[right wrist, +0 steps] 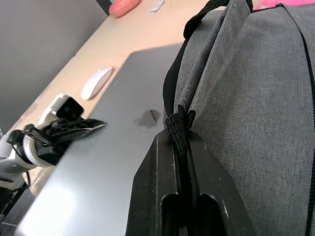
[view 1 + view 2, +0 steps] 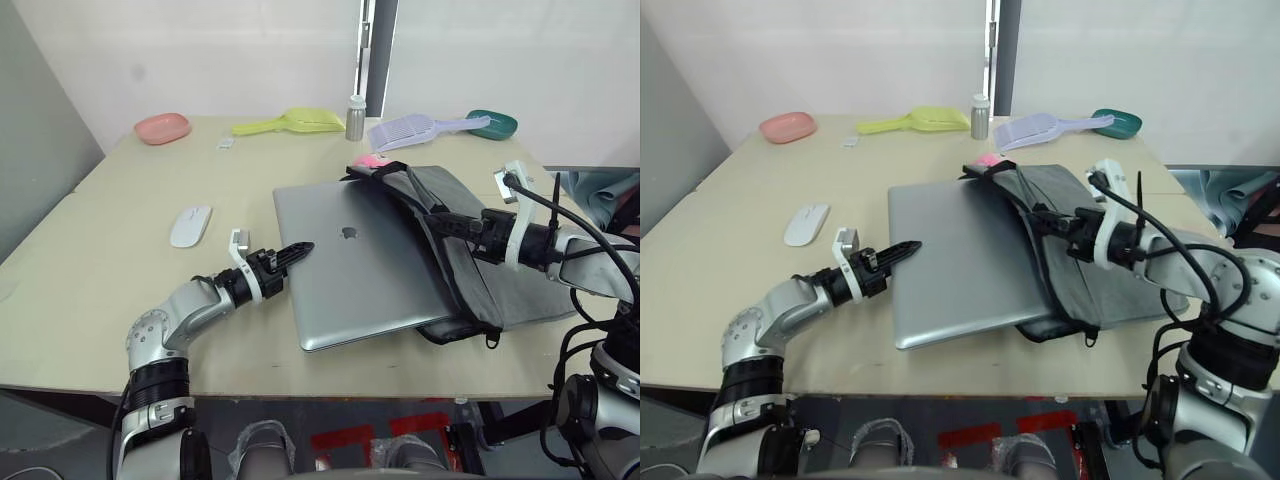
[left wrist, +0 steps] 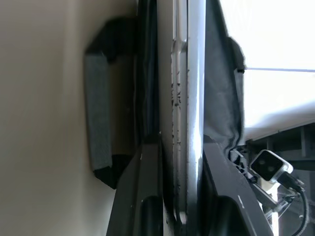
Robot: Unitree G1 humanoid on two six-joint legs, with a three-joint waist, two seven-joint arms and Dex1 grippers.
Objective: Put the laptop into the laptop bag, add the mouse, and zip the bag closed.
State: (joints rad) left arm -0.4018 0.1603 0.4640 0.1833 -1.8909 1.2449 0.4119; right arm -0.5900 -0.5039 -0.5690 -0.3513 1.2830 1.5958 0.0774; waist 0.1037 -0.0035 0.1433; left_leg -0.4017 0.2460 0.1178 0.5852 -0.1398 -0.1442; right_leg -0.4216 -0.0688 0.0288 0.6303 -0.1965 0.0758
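While the right tool [image 2: 437, 222] pinches the upper lip of the laptop bag [image 2: 470, 245] to hold its mouth open, the laptop [image 2: 355, 262] is held tilted above the bench [image 2: 120, 210], partly inside. The left tool [image 2: 297, 250], forearm low and stretched forward, clamps the laptop's left edge, probably to push it in. The mouse [image 2: 190, 225] waits well apart.
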